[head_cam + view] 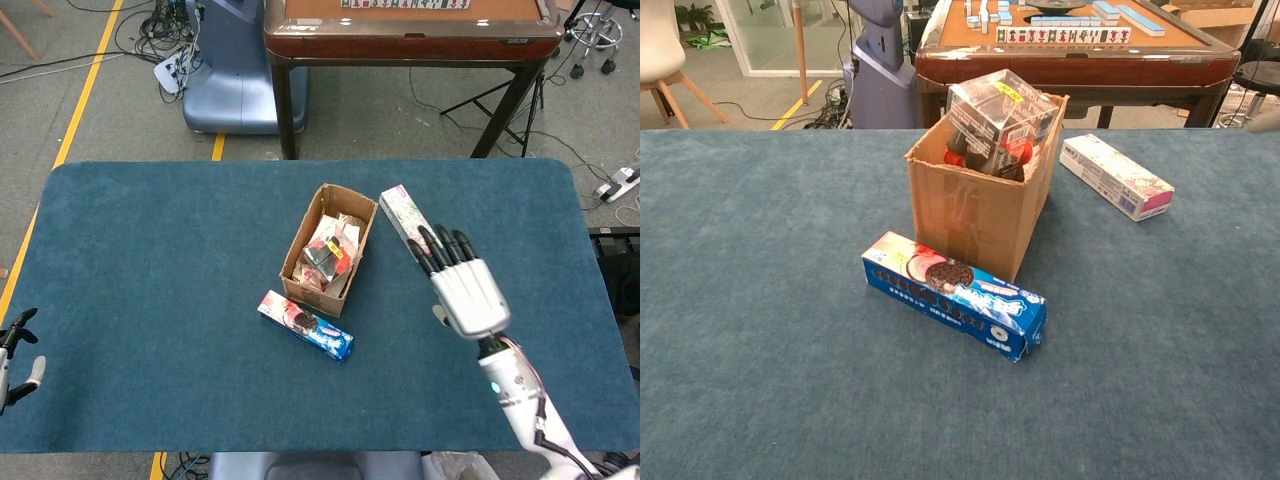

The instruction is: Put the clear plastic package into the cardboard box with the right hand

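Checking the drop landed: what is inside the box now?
The clear package sits in the box, its top poking above the rim. Paler packaging shows beside it in the head view; whatever lies underneath is covered.

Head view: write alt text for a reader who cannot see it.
A clear plastic package sits in an open cardboard box on a blue table; the right hand hovers open to its right. A blue cookie box lies in front, a pink-and-white carton behind the hand.

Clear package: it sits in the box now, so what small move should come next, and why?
Probably draw the right robot hand back to rest: it is open and away from the box, and the clear package lies inside, top above the rim.
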You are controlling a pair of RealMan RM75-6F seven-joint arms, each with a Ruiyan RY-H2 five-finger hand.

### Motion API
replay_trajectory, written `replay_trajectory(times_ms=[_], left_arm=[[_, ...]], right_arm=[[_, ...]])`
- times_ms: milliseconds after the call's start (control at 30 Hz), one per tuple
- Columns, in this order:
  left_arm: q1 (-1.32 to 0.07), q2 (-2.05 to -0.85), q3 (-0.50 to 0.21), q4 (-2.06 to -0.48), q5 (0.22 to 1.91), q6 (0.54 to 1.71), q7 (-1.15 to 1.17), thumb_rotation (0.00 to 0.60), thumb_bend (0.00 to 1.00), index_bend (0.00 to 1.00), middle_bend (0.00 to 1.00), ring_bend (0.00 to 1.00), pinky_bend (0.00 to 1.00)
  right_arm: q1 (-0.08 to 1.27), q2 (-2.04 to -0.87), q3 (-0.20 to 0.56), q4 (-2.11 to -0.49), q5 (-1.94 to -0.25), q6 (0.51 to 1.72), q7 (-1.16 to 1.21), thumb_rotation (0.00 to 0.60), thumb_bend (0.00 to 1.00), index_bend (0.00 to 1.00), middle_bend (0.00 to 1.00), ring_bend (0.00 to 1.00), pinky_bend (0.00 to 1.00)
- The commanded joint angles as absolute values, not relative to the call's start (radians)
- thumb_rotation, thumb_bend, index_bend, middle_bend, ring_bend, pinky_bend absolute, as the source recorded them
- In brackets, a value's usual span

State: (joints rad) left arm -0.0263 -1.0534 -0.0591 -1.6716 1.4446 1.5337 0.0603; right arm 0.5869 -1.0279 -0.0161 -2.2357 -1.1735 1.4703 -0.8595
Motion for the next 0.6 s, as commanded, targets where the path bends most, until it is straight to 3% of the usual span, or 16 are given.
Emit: replay_trajectory(times_ms=[33,267,600], left_arm=[[-0.028,-1.055,-0.06,-1.67,1.443,1.531,0.062,0.6,0.39,0.15,0.43,0.34,0.48],[-0.031,-1.085,-0.066,-1.63,1.477,1.561,0.041,0.6,0.39,0.19,0.43,0.34,0.48],[-0.036,-1.095,-0.064,-1.616,1.455,1.534,0.052,0.6,0.39,0.21,0.45,0.35,0.48]], right_arm=[[0.452,-0.988,-0.113,-2.248,-1.276,1.571,-0.841,0.6,0.0,0.13,0.05,0.0,0.14],[0.296,-1.007,-0.194,-2.116,-1.403,1.629,-0.675,0.6,0.0,0.13,0.07,0.0,0.14],[0.18,-1.058,-0.182,-1.841,-1.533,1.673,-0.311,0.6,0.0,0.17,0.07,0.0,0.14]])
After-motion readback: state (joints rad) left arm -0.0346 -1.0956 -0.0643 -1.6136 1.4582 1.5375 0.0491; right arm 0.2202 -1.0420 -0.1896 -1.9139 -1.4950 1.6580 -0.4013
